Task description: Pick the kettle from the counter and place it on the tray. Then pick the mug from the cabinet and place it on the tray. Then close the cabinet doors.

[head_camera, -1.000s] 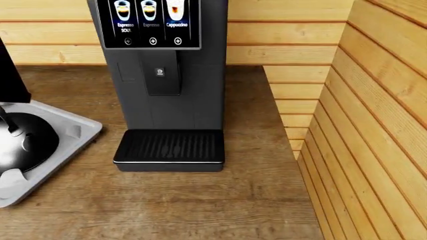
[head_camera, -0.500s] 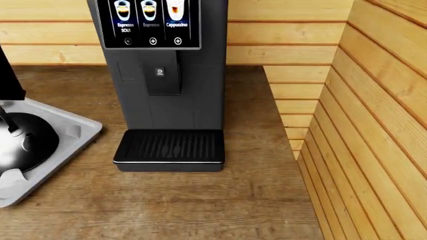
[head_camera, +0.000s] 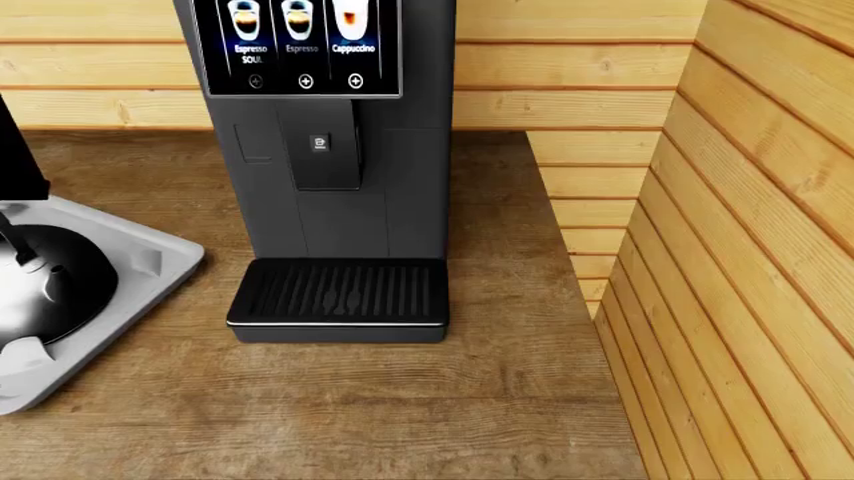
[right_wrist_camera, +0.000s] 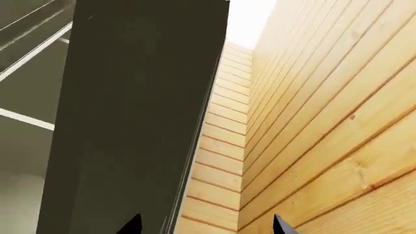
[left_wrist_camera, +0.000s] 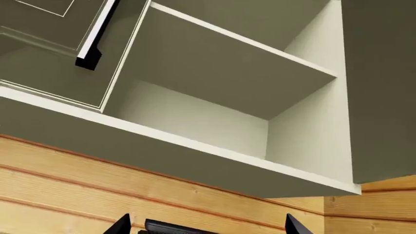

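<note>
Both wrists tilt up at the cabinet, left gripper and right gripper spread apart (empty).

Renders sharp throughout; no blur or edge distortion. Head view: even, soft light, faint shadow under the coffee machine on the counter. Broad pale highlight on the kettle. Left wrist view: cabinet interior dim, shaded beneath the shelf. Right wrist view: overexposed white patch above the wall planks.
</note>
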